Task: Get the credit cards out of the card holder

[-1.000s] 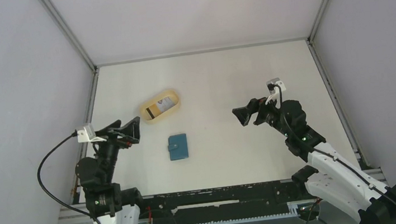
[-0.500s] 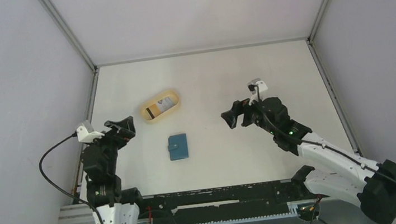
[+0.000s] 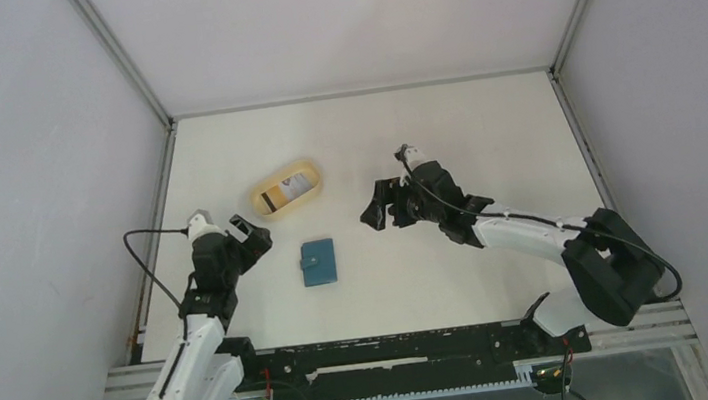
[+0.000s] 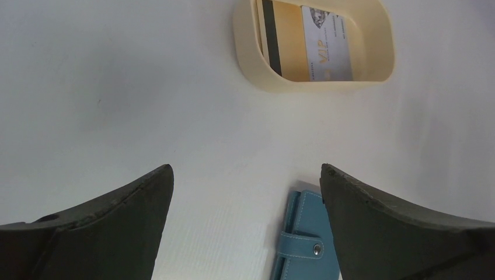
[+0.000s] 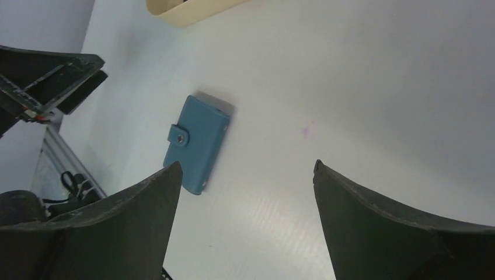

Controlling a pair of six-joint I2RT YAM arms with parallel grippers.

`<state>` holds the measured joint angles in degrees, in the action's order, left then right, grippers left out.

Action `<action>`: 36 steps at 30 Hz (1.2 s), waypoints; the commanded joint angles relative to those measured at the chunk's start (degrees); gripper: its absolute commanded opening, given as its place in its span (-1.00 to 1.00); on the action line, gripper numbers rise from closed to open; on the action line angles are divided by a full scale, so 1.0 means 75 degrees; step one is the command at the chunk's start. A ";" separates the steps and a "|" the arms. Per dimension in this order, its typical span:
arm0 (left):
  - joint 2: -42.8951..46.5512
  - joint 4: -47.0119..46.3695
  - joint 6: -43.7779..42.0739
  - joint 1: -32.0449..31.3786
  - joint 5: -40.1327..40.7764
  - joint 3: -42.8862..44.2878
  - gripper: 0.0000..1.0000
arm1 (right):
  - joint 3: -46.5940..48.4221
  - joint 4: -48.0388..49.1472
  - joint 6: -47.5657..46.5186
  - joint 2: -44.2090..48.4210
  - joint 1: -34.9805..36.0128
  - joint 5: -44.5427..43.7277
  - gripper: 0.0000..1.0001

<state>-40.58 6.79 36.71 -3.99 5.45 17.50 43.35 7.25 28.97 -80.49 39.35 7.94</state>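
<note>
Operator: White desk [image 3: 423,132], grey enclosure walls. Where is the work item?

Technician: Card holder [image 3: 318,262] lies flat on the desk at lower centre of the top view, closed, tab snapped. A tan dish [image 3: 285,190] sits just above it, not touching, with two cards inside, one with a dark stripe, the other a silver VIP card. No cards are visible outside the dish; any that remain are judged to be inside the closed holder.

Operator: What has changed over the last second?

Technician: Both arms have closed in. Right gripper [image 3: 378,207] has travelled leftward from right-centre of the frame and now stands near the holder, to its right. Left gripper [image 3: 252,240] has swung much lower and toward the holder from the left. Holder and dish have not moved.

Operator: State of the fingers?

Technician: Left fingers are spread wide with nothing between them; the holder's upper edge shows at the bottom of the left wrist view. Right fingers are also spread wide and empty; the holder appears left of centre in the right wrist view, clear of both tips.

Operator: Meaning for the task?

Technician: Approach phase. Neither gripper touches the holder. The tab must be released and the holder opened before any card can be withdrawn.
</note>
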 commanded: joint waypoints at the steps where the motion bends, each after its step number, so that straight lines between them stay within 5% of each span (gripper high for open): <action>1: -0.0555 -0.1264 0.0110 -0.0101 -0.0309 -0.0395 1.00 | 0.0378 0.1169 0.1083 -0.0596 0.0063 0.1249 0.81; 22: -0.2311 -0.3483 0.0950 -0.1077 -0.0751 -0.1292 0.98 | 0.0583 0.2690 0.2669 -0.3073 0.0921 0.1851 0.55; 36: -0.3162 -0.3545 0.0286 -0.1238 -0.0259 -0.0429 0.85 | 0.0600 0.1625 0.2295 -0.2404 0.2196 0.0715 0.38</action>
<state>-61.58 -21.21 41.95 -13.02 3.07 10.20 45.93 20.82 47.75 -102.72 50.65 17.26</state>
